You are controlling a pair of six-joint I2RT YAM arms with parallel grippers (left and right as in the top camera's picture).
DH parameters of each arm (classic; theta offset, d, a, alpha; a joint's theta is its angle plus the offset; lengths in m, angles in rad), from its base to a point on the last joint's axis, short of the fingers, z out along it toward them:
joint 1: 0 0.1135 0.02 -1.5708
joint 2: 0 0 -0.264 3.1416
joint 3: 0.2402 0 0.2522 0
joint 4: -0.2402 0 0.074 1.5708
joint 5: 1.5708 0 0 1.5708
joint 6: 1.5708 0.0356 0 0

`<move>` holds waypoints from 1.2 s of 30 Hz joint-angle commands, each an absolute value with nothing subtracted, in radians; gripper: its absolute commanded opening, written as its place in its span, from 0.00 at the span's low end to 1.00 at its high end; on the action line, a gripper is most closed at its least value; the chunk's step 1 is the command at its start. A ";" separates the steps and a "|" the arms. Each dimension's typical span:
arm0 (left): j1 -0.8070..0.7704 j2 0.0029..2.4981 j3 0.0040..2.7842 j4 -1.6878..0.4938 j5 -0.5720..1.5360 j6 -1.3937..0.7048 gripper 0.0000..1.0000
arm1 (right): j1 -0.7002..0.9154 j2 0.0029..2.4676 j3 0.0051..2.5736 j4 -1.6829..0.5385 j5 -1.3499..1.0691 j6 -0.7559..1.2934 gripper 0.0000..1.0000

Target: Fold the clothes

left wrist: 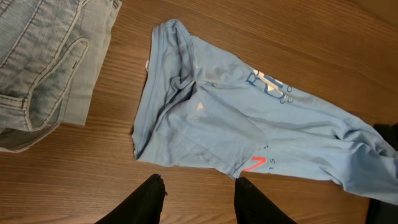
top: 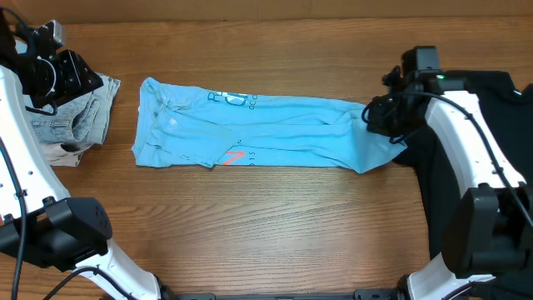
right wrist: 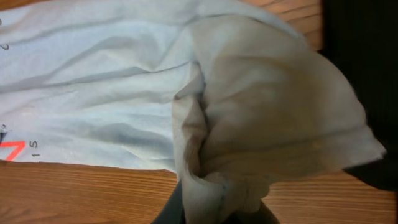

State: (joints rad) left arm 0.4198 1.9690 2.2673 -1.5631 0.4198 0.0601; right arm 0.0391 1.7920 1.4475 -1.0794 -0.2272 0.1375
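The sky-blue T-shirt (top: 250, 129) lies folded lengthwise as a long strip across the middle of the table, with printed letters showing on its far edge. My right gripper (top: 372, 117) is shut on the shirt's right end. In the right wrist view that end bunches up between the jaws (right wrist: 217, 205) and is lifted a little. My left gripper (top: 87, 79) hovers at the far left over the pale denim piece (top: 79, 117), apart from the blue shirt. In the left wrist view its fingers (left wrist: 152, 199) stand open over bare wood, short of the shirt's left end (left wrist: 186, 118).
A black T-shirt (top: 475, 117) lies at the right under my right arm, and shows in the right wrist view (right wrist: 364, 68). An off-white piece (top: 62, 154) peeks out beneath the denim (left wrist: 43, 62) at the left edge.
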 commanded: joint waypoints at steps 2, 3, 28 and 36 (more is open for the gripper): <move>0.402 1.956 2.287 -1.559 0.438 0.083 0.41 | 0.134 1.796 1.459 -1.058 -0.209 0.180 0.05; 0.399 1.956 2.287 -1.559 0.438 0.083 0.41 | 0.152 1.796 1.459 -1.050 -0.209 0.180 0.06; 0.379 1.956 2.287 -1.554 0.435 0.083 0.44 | -0.031 1.890 1.343 -0.956 -0.349 0.126 0.70; 0.379 1.956 2.287 -1.555 0.435 0.083 0.44 | -0.028 1.968 1.295 -0.892 -0.451 0.102 0.45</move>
State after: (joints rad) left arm 0.3855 1.9690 2.2673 -1.5562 0.4198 0.0605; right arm -0.0368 1.9621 1.3018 -0.9047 -0.3809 0.1135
